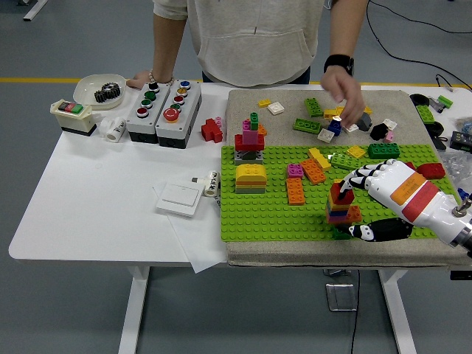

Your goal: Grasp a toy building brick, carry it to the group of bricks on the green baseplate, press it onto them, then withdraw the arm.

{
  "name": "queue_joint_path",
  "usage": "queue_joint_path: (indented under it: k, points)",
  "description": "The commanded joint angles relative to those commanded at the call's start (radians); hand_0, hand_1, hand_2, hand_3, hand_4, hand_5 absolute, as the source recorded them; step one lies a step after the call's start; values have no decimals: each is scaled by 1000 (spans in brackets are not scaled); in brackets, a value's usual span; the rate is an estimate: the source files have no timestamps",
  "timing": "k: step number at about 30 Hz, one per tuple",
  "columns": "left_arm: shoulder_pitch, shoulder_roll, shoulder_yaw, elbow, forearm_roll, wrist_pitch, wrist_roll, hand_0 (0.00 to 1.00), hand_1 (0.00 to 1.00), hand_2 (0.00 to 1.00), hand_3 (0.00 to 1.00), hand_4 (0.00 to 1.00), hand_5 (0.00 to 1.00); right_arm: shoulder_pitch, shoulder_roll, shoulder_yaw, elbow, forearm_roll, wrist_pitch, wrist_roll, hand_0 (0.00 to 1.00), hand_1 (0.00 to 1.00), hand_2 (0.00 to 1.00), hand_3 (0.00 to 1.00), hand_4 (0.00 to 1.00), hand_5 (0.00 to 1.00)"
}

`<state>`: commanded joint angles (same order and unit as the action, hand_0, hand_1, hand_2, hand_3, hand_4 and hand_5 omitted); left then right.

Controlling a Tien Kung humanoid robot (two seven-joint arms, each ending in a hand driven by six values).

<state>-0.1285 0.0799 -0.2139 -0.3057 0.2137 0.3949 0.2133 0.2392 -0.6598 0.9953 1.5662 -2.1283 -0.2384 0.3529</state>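
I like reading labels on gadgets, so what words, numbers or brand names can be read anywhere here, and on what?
No text can be read in this view.
Small white cylinder beside the wall switch: dark marks, too small to read.
Grey button boxes: coloured buttons only, no print that shows.
Robot's right hand: orange and red bands, no lettering visible.
Person's wristband: plain black.

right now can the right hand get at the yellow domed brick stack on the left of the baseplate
Probably yes. The right hand is at the multicoloured stack, and the yellow domed stack stands apart with open green baseplate in front of it.
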Motion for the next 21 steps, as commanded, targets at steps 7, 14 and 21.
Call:
queue_joint_path:
  k: [7, 14, 21]
  points:
    - [0, 0, 0, 0, 0, 0, 0, 737, 726, 723, 590, 637, 665, 5, 0, 1, 3, 0, -7, 0, 339, 525, 616, 543, 834, 564]
    - [1, 0, 0, 1, -1, -1, -1, 737, 726, 720, 589, 638, 666, 5, -2, 8, 11, 1, -20, -2, 341, 526, 613, 542, 830, 558]
    - [1, 0, -1, 1, 0, -1, 0, 737, 726, 721, 590, 638, 665, 0, -3, 13, 19, 3, -22, -2, 343, 525, 612, 542, 829, 555]
